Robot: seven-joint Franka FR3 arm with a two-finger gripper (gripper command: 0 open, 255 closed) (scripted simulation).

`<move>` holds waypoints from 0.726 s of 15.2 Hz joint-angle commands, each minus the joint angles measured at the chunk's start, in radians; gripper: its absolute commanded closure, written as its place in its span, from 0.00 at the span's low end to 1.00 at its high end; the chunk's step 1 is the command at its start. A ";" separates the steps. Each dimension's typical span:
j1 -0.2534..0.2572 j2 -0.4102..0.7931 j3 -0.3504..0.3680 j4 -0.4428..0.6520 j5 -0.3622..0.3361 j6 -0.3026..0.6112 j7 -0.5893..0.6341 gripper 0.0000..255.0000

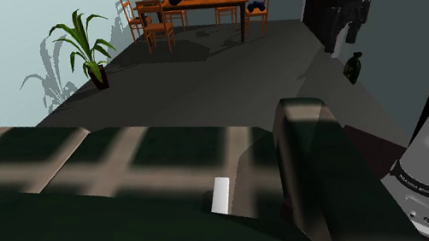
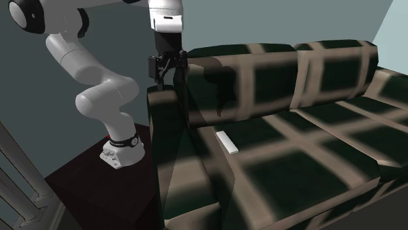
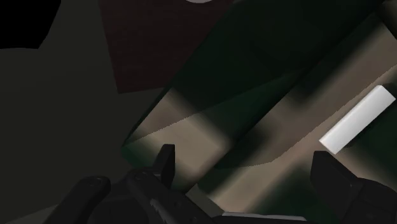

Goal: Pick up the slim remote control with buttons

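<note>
Remote [image 2: 226,141] on sofa [image 2: 294,157], well below gripper [image 3: 243,156]

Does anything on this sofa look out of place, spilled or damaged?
Nothing spilled or damaged. The only stray item is the white remote, lying flat on the sofa seat beside the armrest, apart from the open gripper.

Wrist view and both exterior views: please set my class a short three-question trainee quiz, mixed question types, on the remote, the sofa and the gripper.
1. True or false: the slim white rectangular remote lies flat on the seat of the dark green and beige checked sofa.
2. Choose one: the black two-finger gripper is A) open, B) shut on the remote, C) shut on nothing.
3. Short answer: is the gripper touching the remote?

Key: 1 true; 2 A; 3 no, it is well apart from it.
</note>
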 commanded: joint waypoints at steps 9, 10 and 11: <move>0.035 0.014 0.154 -0.185 0.123 0.221 0.200 0.00; 0.040 0.025 0.175 -0.202 0.139 0.252 0.225 0.00; 0.046 0.039 0.196 -0.218 0.154 0.284 0.249 0.00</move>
